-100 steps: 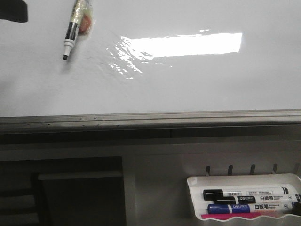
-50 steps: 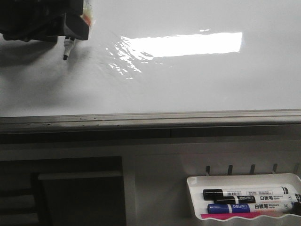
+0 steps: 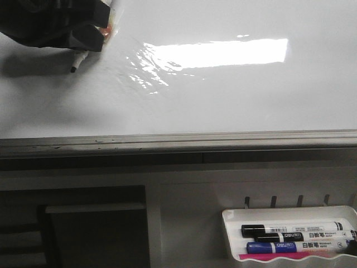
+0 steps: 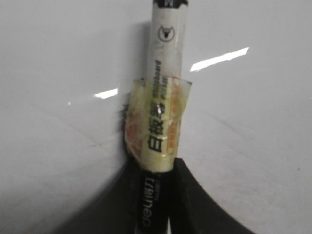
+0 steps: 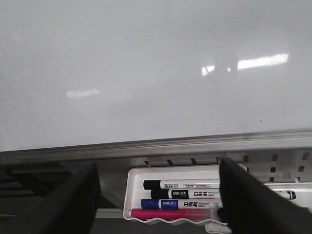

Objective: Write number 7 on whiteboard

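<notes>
My left gripper (image 4: pixel 156 195) clamps a taped marker (image 4: pixel 163 97), tip angled at the whiteboard (image 3: pixel 223 100), ready to write; no number 7 shows yet. My right gripper (image 5: pixel 158 204) hangs spread wide above the marker tray (image 5: pixel 134 183), clear.

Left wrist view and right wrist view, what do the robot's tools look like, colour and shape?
Both are matt black. The left tool shows two dark fingers that widen into curved shoulders toward the wrist. The right tool has two broad, blunt black fingers with rounded tops, set wide apart. No cables or markings show on either.
</notes>
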`<state>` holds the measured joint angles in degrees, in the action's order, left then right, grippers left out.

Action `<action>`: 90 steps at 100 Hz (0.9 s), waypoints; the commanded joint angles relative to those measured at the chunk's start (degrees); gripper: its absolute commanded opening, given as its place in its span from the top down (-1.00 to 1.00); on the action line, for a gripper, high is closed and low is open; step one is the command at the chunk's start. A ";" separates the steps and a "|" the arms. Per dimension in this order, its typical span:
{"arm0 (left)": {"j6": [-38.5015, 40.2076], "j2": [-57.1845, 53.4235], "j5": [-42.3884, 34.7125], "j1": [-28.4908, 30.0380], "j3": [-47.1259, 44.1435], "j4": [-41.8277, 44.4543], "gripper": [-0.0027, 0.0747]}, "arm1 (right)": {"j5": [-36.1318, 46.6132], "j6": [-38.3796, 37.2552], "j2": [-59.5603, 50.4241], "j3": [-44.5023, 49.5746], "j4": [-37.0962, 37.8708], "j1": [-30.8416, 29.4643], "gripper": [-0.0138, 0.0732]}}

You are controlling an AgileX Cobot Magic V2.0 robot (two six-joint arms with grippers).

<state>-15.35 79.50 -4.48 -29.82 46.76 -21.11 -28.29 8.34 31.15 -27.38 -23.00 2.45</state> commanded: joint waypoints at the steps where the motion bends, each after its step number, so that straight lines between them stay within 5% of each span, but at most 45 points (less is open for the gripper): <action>1: 0.08 -3.16 -1.04 -0.25 1.73 1.44 0.98 | 3.74 0.76 0.62 -2.14 -0.68 0.07 -0.37; 17: 0.08 -7.24 4.92 -3.35 1.73 11.10 0.98 | -1.13 5.82 2.48 -5.63 -3.90 0.15 -0.37; 49: -0.12 -10.27 13.63 -17.06 1.73 21.11 0.98 | -19.49 28.70 15.83 -19.03 -27.67 0.15 -0.37; 90: -0.42 -9.66 13.84 -26.02 1.73 25.40 0.98 | -36.16 36.78 35.45 -29.57 -41.39 0.15 -0.37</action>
<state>-15.79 70.91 12.85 -55.22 46.76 4.07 -61.75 42.39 64.34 -54.54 -58.15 2.45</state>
